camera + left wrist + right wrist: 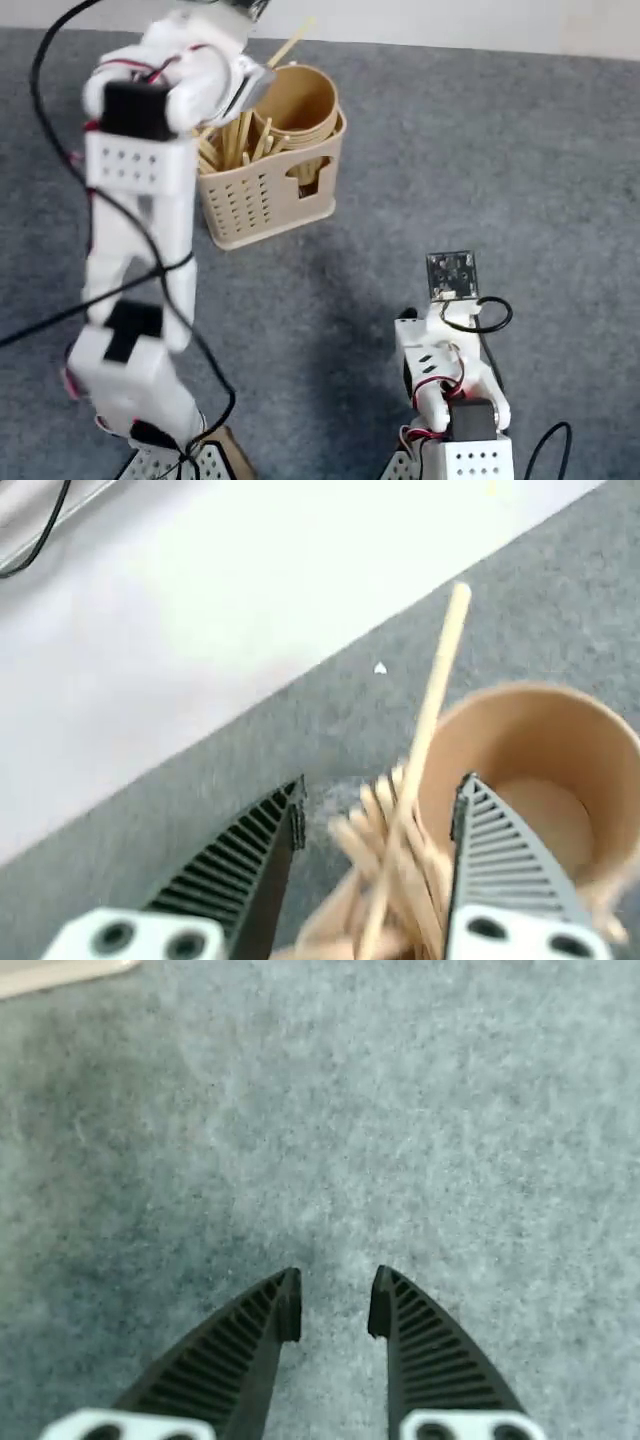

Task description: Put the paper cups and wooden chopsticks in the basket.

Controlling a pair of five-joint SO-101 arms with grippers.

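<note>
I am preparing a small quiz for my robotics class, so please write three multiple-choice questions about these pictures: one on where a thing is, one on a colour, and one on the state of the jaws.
1. Where is the brown paper cup?
A. Inside the beige perforated plastic basket.
B. Lying beside the basket.
C. Between the right arm's jaws.

2. What colour is the carpet-like table cover?
A. Red.
B. Green.
C. Grey.

3. How do the left arm's jaws stand?
A. Shut on the cup.
B. Open, by the thin wooden chopsticks.
C. Shut on the basket's rim.

Answers:
1 A: in the high view the cup stands within the basket's walls.
2 C: the cover is grey in all three views.
3 B: the left wrist view shows a wide gap between the jaws, with the sticks seen through it.
</note>
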